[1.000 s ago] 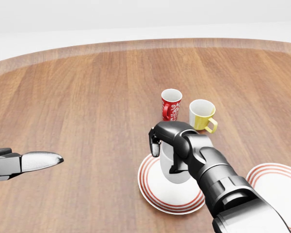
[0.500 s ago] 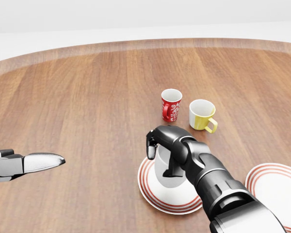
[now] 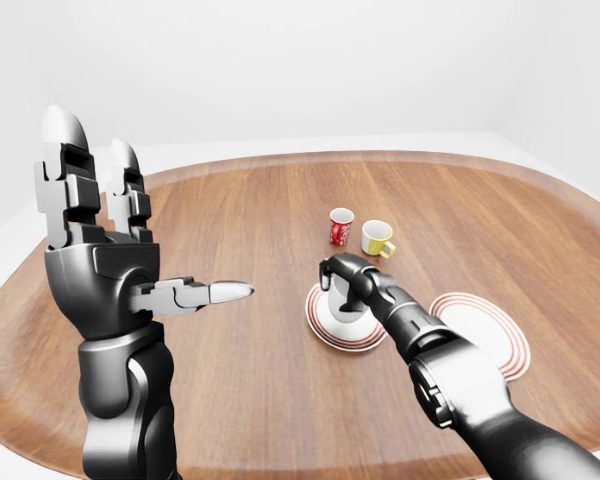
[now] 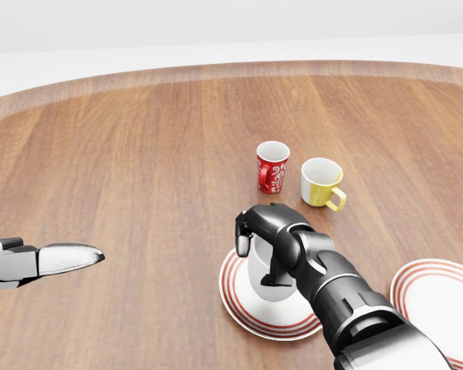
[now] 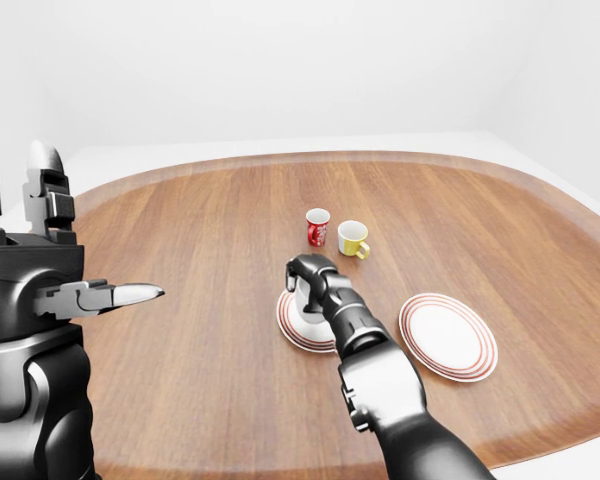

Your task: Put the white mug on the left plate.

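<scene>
White mug [image 4: 264,276] lower than a second ago, now just above the left plate [image 4: 239,312] in the right hand [image 4: 272,231].

In the head view the mug is held upright over the upper left of the red-ringed left plate; its base appears to be just above the plate, though the hand hides part of it. The right hand has come down with it, its dark fingers [image 4: 244,233] still clamped over the mug's rim and side. The left hand [image 3: 110,270] stays raised at the view's left, fingers spread apart and holding nothing. Above the plate on the wooden counter [image 4: 139,169] stand the red mug [image 4: 272,166] and yellow mug [image 4: 321,183], unmoved. The right plate [image 4: 440,297] lies bare at the lower right.
</scene>
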You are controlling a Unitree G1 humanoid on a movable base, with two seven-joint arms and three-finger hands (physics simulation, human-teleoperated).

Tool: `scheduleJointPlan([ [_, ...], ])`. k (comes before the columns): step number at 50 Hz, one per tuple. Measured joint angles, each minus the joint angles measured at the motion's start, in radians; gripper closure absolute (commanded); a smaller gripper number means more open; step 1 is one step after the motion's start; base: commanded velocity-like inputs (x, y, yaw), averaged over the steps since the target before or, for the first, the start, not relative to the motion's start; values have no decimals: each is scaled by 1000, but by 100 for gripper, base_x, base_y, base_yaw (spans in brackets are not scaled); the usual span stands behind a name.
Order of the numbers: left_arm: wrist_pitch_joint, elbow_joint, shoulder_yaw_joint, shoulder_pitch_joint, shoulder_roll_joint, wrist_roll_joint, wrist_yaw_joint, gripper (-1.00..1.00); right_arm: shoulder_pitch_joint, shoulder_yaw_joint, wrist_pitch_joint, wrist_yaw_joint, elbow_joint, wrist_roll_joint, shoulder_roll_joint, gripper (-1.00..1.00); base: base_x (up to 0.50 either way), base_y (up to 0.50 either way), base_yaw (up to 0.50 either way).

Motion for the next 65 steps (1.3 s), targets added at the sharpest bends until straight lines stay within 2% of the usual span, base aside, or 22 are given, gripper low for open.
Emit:
scheduleJointPlan([
  [34,0,2,0,-1,0,2,1,-100,27,-2,0,-26,7,-21,2,100,0,0,0],
  [38,0,3,0,-1,0,2,1,-100,27,-3,0,-28,7,-29,1,84,0,0,0],
  [39,0,3,0,-1,0,2,1,-100,28,-3,0,-30,7,-29,1,68,0,0,0],
  [41,0,4,0,-1,0,2,1,-100,28,-3,0,-37,6,-25,0,64,0,0,0],
  [43,0,4,0,-1,0,3,1,-100,28,-4,0,-43,7,-45,-1,41,0,0,0],
  [44,0,4,0,-1,0,3,1,-100,27,-4,0,-44,7,-57,-1,16,0,0,0],
  [45,0,4,0,-1,0,3,1,-100,28,-5,0,-44,8,-73,-2,-58,0,0,0],
  [46,0,4,0,-1,0,3,1,-100,28,-5,0,-43,9,-86,-2,-100,0,0,0],
  [65,0,12,2,-3,2,6,3,-100,63,3,0,45,7,-208,-11,-100,0,0,0],
])
